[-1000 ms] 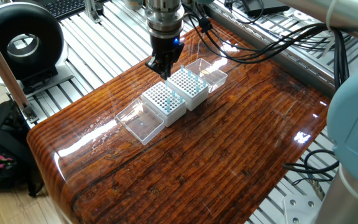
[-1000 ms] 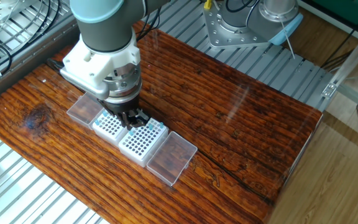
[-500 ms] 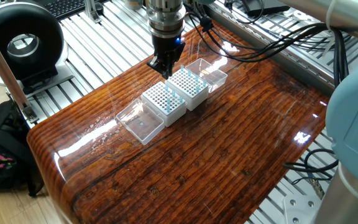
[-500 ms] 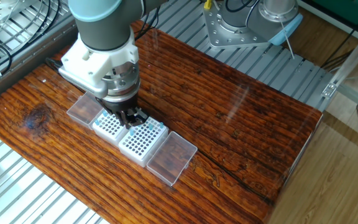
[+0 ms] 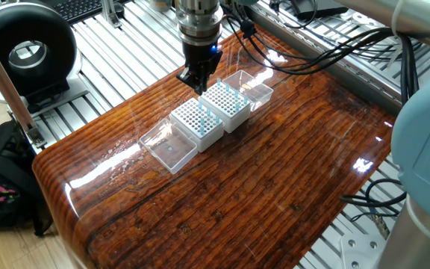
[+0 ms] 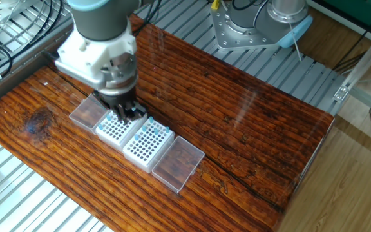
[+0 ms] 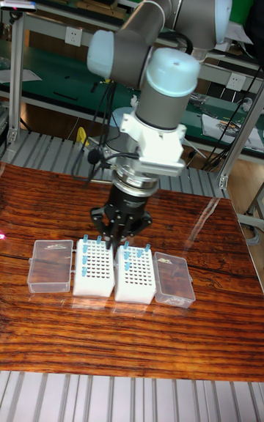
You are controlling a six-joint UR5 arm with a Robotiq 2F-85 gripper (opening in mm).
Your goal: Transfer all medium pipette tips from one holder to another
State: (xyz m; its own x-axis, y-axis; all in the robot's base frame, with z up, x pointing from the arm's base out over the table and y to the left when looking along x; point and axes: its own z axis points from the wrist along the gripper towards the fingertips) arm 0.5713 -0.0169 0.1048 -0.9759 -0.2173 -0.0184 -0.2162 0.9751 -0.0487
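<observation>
I'm looking at a glossy striped wooden table [image 5: 222,194] set on ribbed aluminium rails, with a green backdrop and cluttered benches behind it in the tall fixed view; a black ring-shaped device [image 5: 25,52] stands off the table's edge, and a dark bag [image 5: 2,187] lies on the floor below it. Two white grid holders sit touching side by side near the middle of the table, each with a clear hinged lid [image 5: 169,148] folded flat outward at its far side. The medium pipette tips [image 7: 136,253] stand upright in the right-hand holder [image 7: 136,275] as the tall view shows it, mostly along its back rows; a few more tips poke up from the left-hand holder [image 7: 94,272]. My gripper [image 7: 113,237] hangs point-down over the back edge of the holders, about where the two meet; in the other fixed view it sits over the holder nearer the arm's side. The fingers converge to a narrow point; I cannot tell whether they pinch a tip or are merely closed.
</observation>
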